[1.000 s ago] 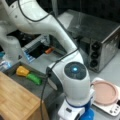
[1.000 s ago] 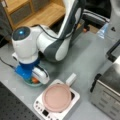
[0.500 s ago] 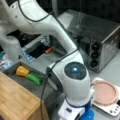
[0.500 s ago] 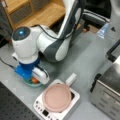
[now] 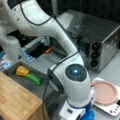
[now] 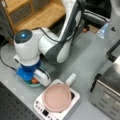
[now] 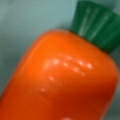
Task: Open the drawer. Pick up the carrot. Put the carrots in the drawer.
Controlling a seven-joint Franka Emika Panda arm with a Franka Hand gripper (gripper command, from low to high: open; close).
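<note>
Orange fills the wrist view: the carrot (image 7: 60,77) lies in the teal bowl (image 6: 31,83); the gripper (image 6: 33,79) is lowered onto it for a grasp, jaw state unclear; the drawer (image 5: 15,70) stands open.

orange carrot (image 7: 62,80) w/ green top, drawer (image 5: 15,72) open

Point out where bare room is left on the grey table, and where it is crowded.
In a front view, bare table lies between the arm, scale and toaster oven. Crowded: the gripper is down in the teal bowl over the carrot; the open drawer holds two pieces.
</note>
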